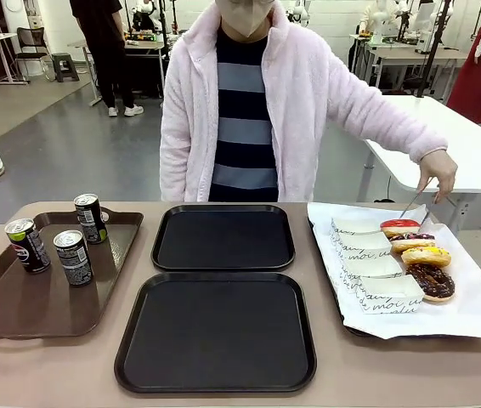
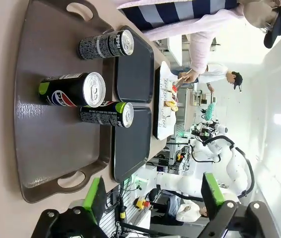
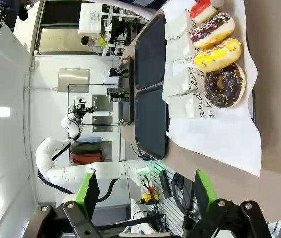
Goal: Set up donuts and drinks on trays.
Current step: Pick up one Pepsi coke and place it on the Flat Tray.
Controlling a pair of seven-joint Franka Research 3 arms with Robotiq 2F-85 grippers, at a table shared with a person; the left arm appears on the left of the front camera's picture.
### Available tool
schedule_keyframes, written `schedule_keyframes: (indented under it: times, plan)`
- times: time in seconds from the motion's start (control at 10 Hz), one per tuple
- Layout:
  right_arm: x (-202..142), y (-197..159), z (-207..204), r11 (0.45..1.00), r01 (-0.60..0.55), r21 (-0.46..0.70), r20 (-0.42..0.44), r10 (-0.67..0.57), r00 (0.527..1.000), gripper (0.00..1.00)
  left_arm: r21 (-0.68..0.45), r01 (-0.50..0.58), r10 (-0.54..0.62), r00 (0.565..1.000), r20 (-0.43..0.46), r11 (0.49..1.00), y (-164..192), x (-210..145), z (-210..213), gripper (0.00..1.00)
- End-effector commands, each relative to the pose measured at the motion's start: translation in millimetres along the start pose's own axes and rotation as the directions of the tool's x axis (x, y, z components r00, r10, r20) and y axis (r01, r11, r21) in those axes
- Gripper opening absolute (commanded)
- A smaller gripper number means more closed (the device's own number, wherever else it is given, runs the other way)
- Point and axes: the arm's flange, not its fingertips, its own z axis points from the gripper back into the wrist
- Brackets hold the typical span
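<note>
Table [image 1: 62,367], trays [image 1: 223,240], fingers [image 2: 95,197] apart (both wrist views)

I'm reading "PEPSI" in white capitals along the side of the far can [image 2: 103,45], which is sitting at twelve o'clock of the can trio in my left wrist view. The left can [image 2: 68,91], at nine o'clock of that trio, is showing the round red, white and blue Pepsi globe beside its green band. The near can [image 2: 103,114], at five o'clock, is carrying white print that is coming through too small for me to read. In the front view, at three o'clock, the paper sleeves [image 1: 368,255] are wearing black looping script. I'm making out "moi" on one, and the rest is running too loose to read.
</note>
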Motion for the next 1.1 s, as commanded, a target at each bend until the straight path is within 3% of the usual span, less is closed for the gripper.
schedule_keyframes:
  times: [0.0,0.6,0.8,0.9,1.0]
  plan:
    - [-2.3,-1.1,0.8,1.0,0.009,0.001,-0.012,-0.009,1.0,1.0,-0.004,-0.001,0.001,1.0,0.006,1.0,0.2,-1.0,0.8,1.0]
    - [-2.3,-1.1,0.8,1.0,0.009,0.001,-0.012,-0.009,1.0,1.0,0.0,0.0,0.0,1.0,0.0,1.0,0.0,0.0,-0.1,1.0]
    - [-2.3,-1.1,0.8,1.0,0.009,0.001,-0.012,-0.009,1.0,1.0,0.164,0.179,-0.178,0.984,-0.02,0.97,-74.1,-14.6,-27.3,1.0]
    - [-2.3,-1.1,0.8,1.0,0.009,0.001,-0.012,-0.009,1.0,1.0,0.308,0.22,-0.204,0.975,-0.086,0.926,-109.1,-22.3,-43.8,1.0]
    - [-2.3,-1.1,0.8,1.0,0.009,0.001,-0.012,-0.009,1.0,1.0,0.474,0.262,-0.214,0.965,-0.155,0.841,-137.9,-30.0,-67.4,1.0]
